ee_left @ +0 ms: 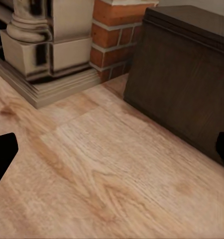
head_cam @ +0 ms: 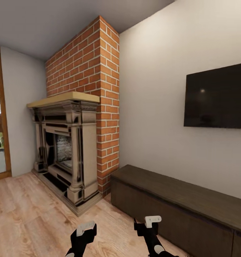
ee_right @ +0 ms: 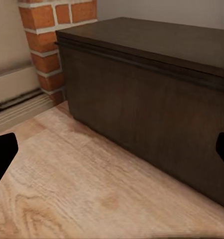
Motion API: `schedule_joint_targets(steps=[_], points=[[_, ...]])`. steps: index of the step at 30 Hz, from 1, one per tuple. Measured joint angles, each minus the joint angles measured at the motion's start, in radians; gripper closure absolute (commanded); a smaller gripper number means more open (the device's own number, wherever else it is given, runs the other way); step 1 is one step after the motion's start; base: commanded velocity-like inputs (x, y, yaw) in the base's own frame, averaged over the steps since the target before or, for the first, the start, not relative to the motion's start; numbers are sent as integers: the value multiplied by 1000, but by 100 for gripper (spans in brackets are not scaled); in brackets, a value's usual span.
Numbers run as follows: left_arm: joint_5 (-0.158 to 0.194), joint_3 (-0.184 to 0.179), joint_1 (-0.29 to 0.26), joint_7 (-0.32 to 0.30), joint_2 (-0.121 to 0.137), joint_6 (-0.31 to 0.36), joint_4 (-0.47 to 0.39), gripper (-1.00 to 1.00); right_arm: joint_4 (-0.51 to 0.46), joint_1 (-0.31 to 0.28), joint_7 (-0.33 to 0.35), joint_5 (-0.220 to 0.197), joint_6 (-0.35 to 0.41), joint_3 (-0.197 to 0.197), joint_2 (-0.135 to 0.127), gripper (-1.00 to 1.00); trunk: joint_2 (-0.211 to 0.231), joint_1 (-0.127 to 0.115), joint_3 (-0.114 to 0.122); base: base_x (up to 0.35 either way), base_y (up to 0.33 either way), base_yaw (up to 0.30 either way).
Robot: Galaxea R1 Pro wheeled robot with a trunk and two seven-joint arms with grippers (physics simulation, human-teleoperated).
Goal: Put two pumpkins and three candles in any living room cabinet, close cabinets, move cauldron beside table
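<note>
Where wrist views catch only cabinet [ee_right: 157, 94] and floorboards [ee_left: 107, 169], head view's television [head_cam: 217, 96]; both tools' fingers apart.

Open wooden floor [head_cam: 31, 214] is offered ahead, bounded by the fireplace [head_cam: 65, 150] and brick chimney [head_cam: 95, 89], with the cabinet [head_cam: 181, 207] blocking the right along the wall.

Both arms reach forward low at the bottom of the head view, black-sleeved, roughly parallel and apart; the left gripper [head_cam: 85, 228] and the right gripper [head_cam: 147, 223] each carry a white piece at the tip; in each wrist view the two dark fingers [ee_left: 2, 154] [ee_right: 2, 157] sit at opposite edges, spread wide, holding nothing.
</note>
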Motion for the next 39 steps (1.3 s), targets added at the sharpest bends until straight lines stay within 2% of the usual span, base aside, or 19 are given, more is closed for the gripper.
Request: schedule_joint_targets(steps=[10, 39], points=[[0, 0, 0, 0, 1, 0, 0, -100, 0, 0, 0, 0, 0, 0, 0, -100, 0, 0, 7, 0, 41, -273], [0, 1, 0, 0, 3, 0, -1, -100, -1, 0, 2, -7, 0, -1, -3, -100, 0, 0, 28, 0, 216, -272]])
